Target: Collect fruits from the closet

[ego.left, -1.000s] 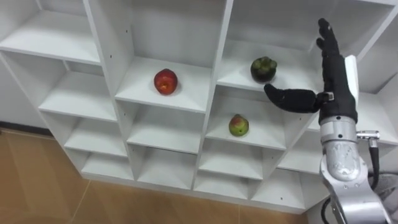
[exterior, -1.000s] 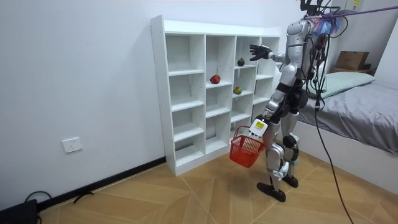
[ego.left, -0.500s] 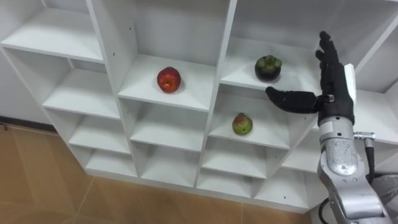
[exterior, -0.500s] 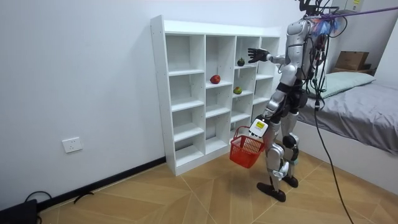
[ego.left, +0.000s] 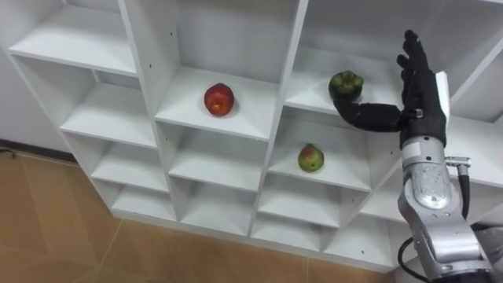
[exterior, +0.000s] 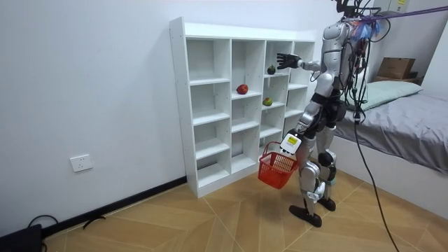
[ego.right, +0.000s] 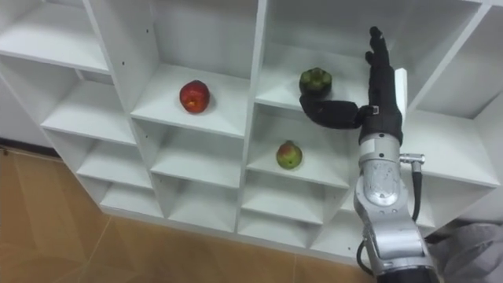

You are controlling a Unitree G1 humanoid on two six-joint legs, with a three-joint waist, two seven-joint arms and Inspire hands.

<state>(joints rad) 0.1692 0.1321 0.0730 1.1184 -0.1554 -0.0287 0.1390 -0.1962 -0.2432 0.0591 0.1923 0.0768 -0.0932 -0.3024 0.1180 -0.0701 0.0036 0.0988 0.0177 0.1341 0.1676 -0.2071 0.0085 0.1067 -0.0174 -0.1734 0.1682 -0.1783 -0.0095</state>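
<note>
Three fruits lie in the white closet [ego.left: 271,126]: a red apple [ego.left: 219,100] in the middle column, a dark green round fruit [ego.left: 345,85] one column to the right, and a green-red fruit [ego.left: 311,158] on the shelf below it. My right hand [ego.left: 416,86] is open, its fingers straight and pointing up just right of the dark green fruit. Its thumb stretches left, with the tip right under that fruit. In the room view I stand facing the closet, and my left hand [exterior: 290,145] hangs low, holding a red basket [exterior: 275,168] by its handle.
The other closet compartments hold nothing. A bed [exterior: 402,129] stands behind me at the room view's right, with a cardboard box [exterior: 396,67] beyond it. Wooden floor [exterior: 210,224] stretches in front of the closet.
My right hand has moved left towards the dark green fruit; its thumb tip now reaches the fruit's underside. The left hand and basket have stayed put.
</note>
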